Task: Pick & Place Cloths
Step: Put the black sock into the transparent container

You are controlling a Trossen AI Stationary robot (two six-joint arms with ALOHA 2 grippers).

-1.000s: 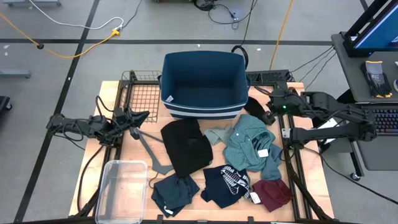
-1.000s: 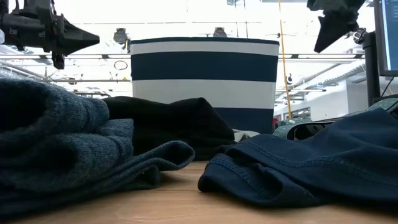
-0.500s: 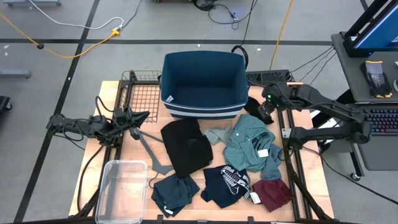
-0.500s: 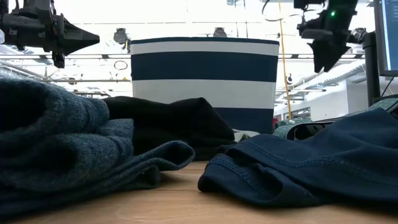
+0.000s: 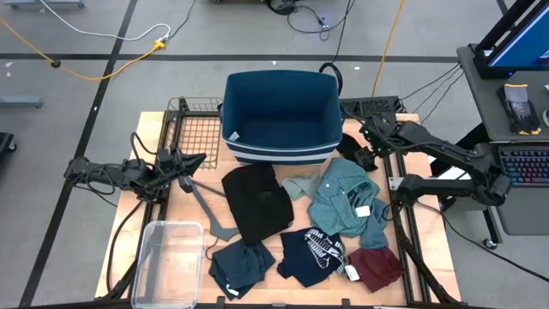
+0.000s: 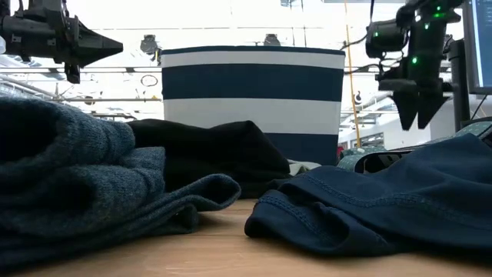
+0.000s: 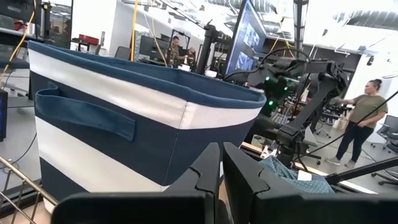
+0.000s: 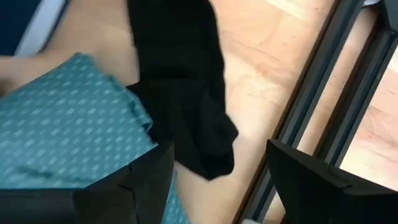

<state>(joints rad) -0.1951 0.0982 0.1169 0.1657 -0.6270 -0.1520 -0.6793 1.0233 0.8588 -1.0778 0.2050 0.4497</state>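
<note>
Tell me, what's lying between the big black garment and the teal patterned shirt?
In the high view, a small pale green cloth lies on the table between the black garment and the teal patterned shirt, overlapped at its right by the shirt.

A wooden table [image 5: 153, 142] carries a navy, white-banded fabric bin [image 5: 279, 118], a clear plastic tub [image 5: 167, 262], a grey hanger [image 5: 206, 210] and scattered cloths [image 5: 343, 199].
</note>
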